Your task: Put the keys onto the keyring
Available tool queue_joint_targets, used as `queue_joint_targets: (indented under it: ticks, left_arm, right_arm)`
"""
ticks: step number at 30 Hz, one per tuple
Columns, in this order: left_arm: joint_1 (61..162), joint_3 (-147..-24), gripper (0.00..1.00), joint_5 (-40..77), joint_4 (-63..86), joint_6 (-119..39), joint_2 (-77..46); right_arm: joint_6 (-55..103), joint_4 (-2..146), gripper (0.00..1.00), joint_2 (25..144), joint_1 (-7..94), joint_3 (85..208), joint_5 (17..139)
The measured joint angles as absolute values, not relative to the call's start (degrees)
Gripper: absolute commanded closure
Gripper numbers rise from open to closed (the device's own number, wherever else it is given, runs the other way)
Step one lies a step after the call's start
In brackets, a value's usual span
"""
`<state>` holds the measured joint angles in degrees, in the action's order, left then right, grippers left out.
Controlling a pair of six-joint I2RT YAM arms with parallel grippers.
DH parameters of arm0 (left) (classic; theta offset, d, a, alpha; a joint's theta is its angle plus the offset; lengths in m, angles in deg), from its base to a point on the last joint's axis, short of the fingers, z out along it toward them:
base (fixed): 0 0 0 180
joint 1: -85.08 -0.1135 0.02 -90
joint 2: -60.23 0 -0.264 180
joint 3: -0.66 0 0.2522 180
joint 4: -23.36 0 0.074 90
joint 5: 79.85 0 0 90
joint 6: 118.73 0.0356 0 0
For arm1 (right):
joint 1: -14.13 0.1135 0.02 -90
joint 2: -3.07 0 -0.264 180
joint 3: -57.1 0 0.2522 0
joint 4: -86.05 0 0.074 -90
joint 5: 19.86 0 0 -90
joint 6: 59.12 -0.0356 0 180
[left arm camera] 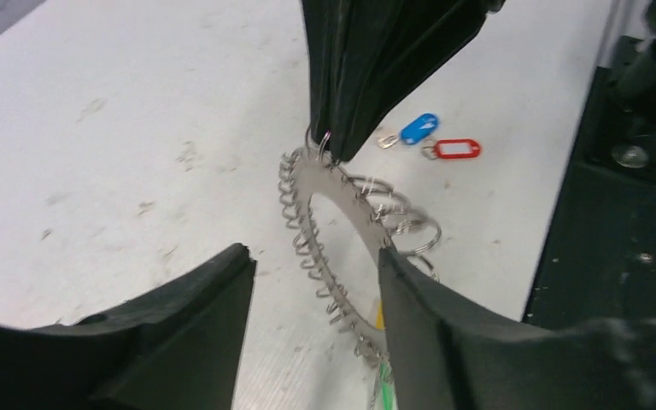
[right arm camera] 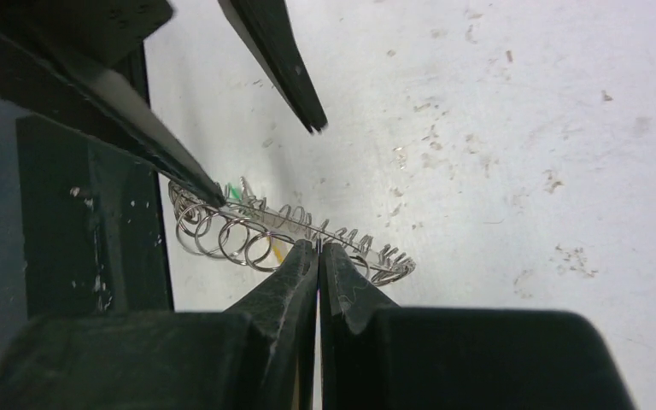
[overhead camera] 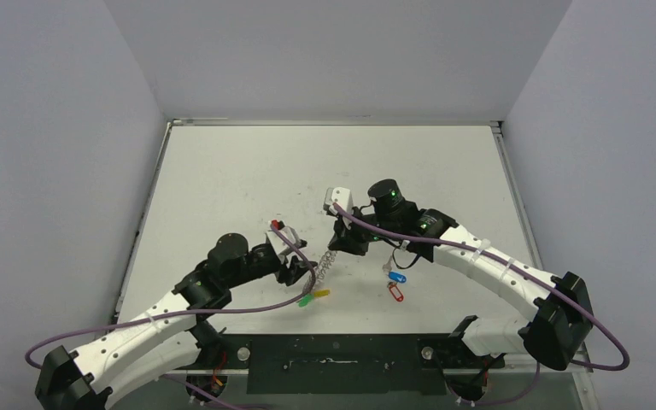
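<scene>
right hand point(right arm camera: 318, 246) pinched shut on keyring point(left arm camera: 318, 175) | left hand point(left arm camera: 312, 254) wide open around it

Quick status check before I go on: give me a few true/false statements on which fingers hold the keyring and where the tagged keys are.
1. The right gripper has its fingers pinched shut on the edge of the keyring. True.
2. The blue-tagged key already hangs on the keyring. False: it lies on the table, apart from the ring and beside the red-tagged key.
3. The left gripper is clamped shut on the ring. False: its fingers stand wide apart, with the ring passing between them.
4. The green tag and yellow tag sit at the ring's end nearest the left gripper. True.
</scene>
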<state>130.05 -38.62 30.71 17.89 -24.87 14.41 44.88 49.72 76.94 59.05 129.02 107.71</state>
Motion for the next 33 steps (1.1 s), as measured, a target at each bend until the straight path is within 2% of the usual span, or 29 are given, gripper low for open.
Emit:
queue_joint_targets:
  ticks: [4,7,10,16,17,20,24,27,31,33]
  left_arm:
    - [130.05,-40.10,0.24,20.22,9.30,-24.74,21.34]
    - [130.05,-40.89,0.14,12.31,4.89,-25.14,25.51]
    - [130.05,-41.07,0.09,6.32,2.38,-26.75,28.49]
    - [130.05,-41.07,0.07,0.63,0.28,-33.31,29.23]
    - [130.05,-41.07,0.06,0.24,0.12,-34.58,28.73]
    - [130.05,-41.11,0.05,-0.33,-0.20,-37.97,26.32]
    - [130.05,-41.22,0.03,-0.59,-1.03,-42.23,21.67]
    - [130.05,-41.70,0.03,-0.63,-1.84,-45.55,18.52]
    - [130.03,-43.75,0.03,-0.63,-3.39,-50.88,13.71]
    - [129.81,-44.91,0.03,-0.48,-4.86,-53.79,11.35]
  right_arm:
    - [42.80,53.41,1.00,77.49,58.18,130.37,106.39]
    - [40.70,58.64,1.00,78.65,58.03,131.31,105.52]
    - [39.06,64.06,1.00,79.15,58.03,129.96,104.36]
    - [35.92,72.36,1.00,80.00,58.29,118.20,101.02]
    - [35.17,72.89,0.97,80.13,58.46,115.35,100.08]
    - [33.08,73.28,0.79,80.11,59.03,110.11,97.80]
    - [29.49,73.39,0.45,78.43,59.51,106.59,94.85]
    - [27.68,73.67,0.28,74.40,59.49,106.55,92.49]
    - [25.56,73.35,0.13,70.58,58.31,108.36,90.15]
    - [23.98,72.21,0.10,70.45,56.93,110.52,88.95]
